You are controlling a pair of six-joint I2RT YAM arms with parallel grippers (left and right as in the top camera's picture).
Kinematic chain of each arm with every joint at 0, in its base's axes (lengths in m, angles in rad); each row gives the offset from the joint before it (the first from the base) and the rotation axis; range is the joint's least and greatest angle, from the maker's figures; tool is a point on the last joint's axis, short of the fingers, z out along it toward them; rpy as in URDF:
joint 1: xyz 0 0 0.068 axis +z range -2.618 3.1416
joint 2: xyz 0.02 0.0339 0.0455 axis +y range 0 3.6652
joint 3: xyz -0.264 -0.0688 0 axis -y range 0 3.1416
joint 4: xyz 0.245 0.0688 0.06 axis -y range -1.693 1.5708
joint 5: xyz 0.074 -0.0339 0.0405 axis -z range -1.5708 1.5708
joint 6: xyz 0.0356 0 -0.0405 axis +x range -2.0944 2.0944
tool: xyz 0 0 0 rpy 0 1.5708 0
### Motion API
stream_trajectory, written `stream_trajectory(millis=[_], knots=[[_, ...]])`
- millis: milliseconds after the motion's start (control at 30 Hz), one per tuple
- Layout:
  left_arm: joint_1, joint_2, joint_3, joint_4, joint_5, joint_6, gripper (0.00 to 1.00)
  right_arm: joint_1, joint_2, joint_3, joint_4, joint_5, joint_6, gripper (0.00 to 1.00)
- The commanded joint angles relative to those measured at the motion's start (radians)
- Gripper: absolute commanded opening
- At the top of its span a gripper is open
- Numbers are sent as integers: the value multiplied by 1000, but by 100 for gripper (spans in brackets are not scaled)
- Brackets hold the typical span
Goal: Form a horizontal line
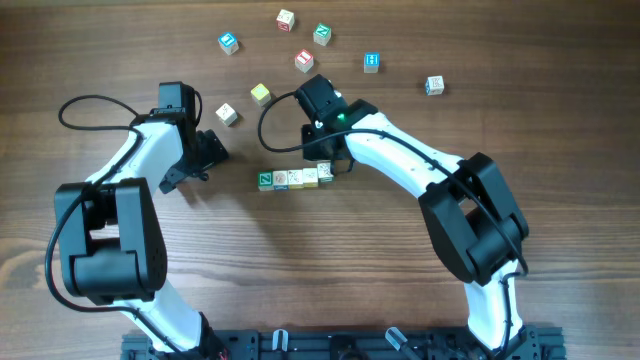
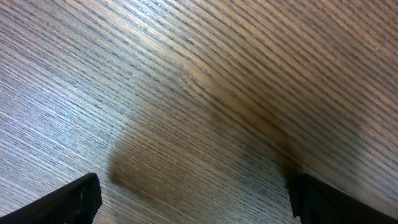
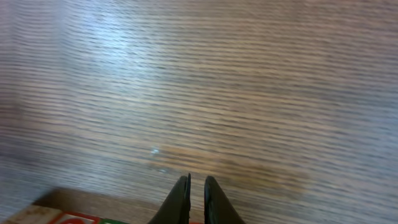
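- Looking down, your right gripper (image 3: 197, 200) sits at the three-o'clock end of the cube row (image 1: 294, 179), fingers pressed together.
- Your left gripper (image 2: 196, 199) stands spread wide toward nine o'clock.

Place: robot lab, prob. a test desk.
Table (image 1: 570, 150): wood top, fills whole pic.
Arms: 2 white+black robot arms, left arm (image 1: 150, 140) at 8 o'clock, right arm (image 1: 400, 160) at 4 o'clock.
Rail (image 1: 330, 346): black bar at 6 o'clock, holds both arms.
Toys: small letter blocks (image 1: 286, 18) at 12 o'clock.
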Motion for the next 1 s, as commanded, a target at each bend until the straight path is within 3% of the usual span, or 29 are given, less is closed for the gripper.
stream_trajectory(millis=[0, 233, 600, 767, 967], knots=[[-3, 11, -5, -3, -6, -2, 100, -7, 11, 0, -51, -5, -5, 10], [-3, 11, -5, -3, -6, -2, 100, -7, 11, 0, -91, -124, -5, 10], [-3, 11, -5, -3, -6, -2, 100, -7, 11, 0, -122, -121, -3, 10], [-3, 11, -5, -3, -6, -2, 100, -13, 11, 0, -114, 44, 37, 13], [-3, 11, -5, -3, -6, -2, 100, -50, 11, 0, -198, -56, 73, 17]])
